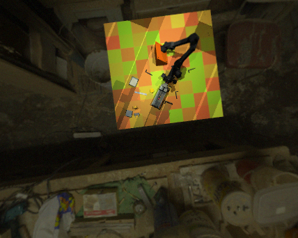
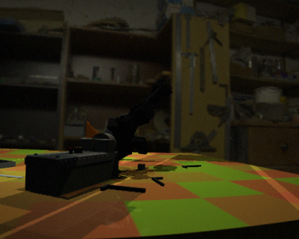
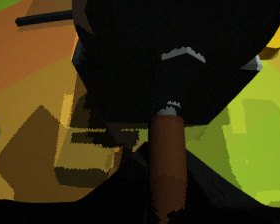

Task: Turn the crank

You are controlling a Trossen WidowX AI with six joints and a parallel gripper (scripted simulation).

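Observation:
The grey, box-shaped machine (image 1: 158,101) (image 2: 74,172) stands on the chequered table. Its small red pointer (image 1: 159,98) (image 2: 71,150) shows on top; the brass zero marks are too small and dark to tell, so its level against them cannot be read. The crank's reddish-brown handle (image 3: 167,140) sticks out from the machine's dark end in the wrist view. My gripper (image 3: 160,148) is shut on that handle, with a dark finger on either side. In the top and exterior views the arm reaches down to the machine's crank end, and the handle is hidden.
An orange box (image 1: 161,56) stands near the arm's base. Black L-shaped bars (image 1: 168,102) (image 2: 124,189) lie beside the machine. On its other side are a yellow disc (image 1: 152,90) (image 3: 274,44), a pale strip (image 1: 140,93), a white tray (image 1: 133,81) and a grey block (image 1: 129,113).

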